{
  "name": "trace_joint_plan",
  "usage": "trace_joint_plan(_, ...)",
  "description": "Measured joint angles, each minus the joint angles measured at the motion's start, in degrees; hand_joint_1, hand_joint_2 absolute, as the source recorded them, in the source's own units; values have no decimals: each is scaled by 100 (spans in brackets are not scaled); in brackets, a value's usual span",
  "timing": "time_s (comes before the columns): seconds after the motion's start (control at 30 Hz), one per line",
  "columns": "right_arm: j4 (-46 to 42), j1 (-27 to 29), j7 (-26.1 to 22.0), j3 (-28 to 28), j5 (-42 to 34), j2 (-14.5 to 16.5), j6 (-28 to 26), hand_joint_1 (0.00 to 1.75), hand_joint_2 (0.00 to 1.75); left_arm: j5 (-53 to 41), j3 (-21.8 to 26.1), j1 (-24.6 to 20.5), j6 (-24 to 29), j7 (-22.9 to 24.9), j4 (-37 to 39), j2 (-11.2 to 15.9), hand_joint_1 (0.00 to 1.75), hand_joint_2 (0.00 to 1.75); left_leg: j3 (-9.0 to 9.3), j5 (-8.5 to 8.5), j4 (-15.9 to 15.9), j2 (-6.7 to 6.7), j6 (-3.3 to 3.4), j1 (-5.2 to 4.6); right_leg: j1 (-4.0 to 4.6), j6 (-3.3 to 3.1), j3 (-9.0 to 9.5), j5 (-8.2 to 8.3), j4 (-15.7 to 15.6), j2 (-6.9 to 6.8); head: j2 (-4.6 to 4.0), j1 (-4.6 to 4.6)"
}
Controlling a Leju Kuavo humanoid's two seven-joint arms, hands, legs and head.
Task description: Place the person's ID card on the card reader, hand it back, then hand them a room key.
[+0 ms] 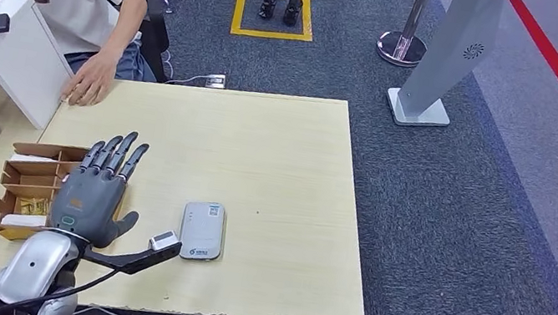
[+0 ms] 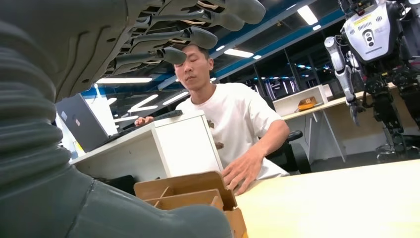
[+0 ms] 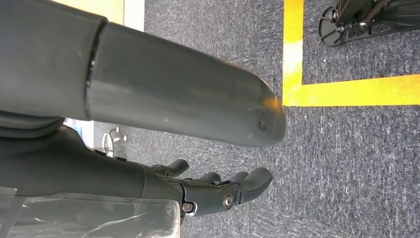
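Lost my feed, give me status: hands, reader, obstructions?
Left hand open, hovering beside card box. Right hand hanging, empty. Card reader bare, no ID on it. Person's hand rests on table's far edge.

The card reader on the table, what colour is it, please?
Pale grey card reader, clearest in the head view.

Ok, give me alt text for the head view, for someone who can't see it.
The robot's left hand hovers open, fingers spread, over a pale wooden table, between a cardboard box with compartments and a small white card reader. A seated person in a white T-shirt rests a hand on the table's far corner.
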Motion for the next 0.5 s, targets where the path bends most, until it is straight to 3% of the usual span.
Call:
trace_joint_plan(0.33,0,8,1,-52,-8,0,-15,0,0,5,-7,415,-31,29,-264,101,0,175,0,-1,0,-1,1,0,0,0,0,0,0,-2,0,-1)
trace_joint_plan(0.5,0,11,-5,-60,-75,0,-21,0,0,-37,-7,615,-307,121,-388,188,0,175,0,-1,-1,-1,1,1,0,0,0,-1,0,-2,0,0)
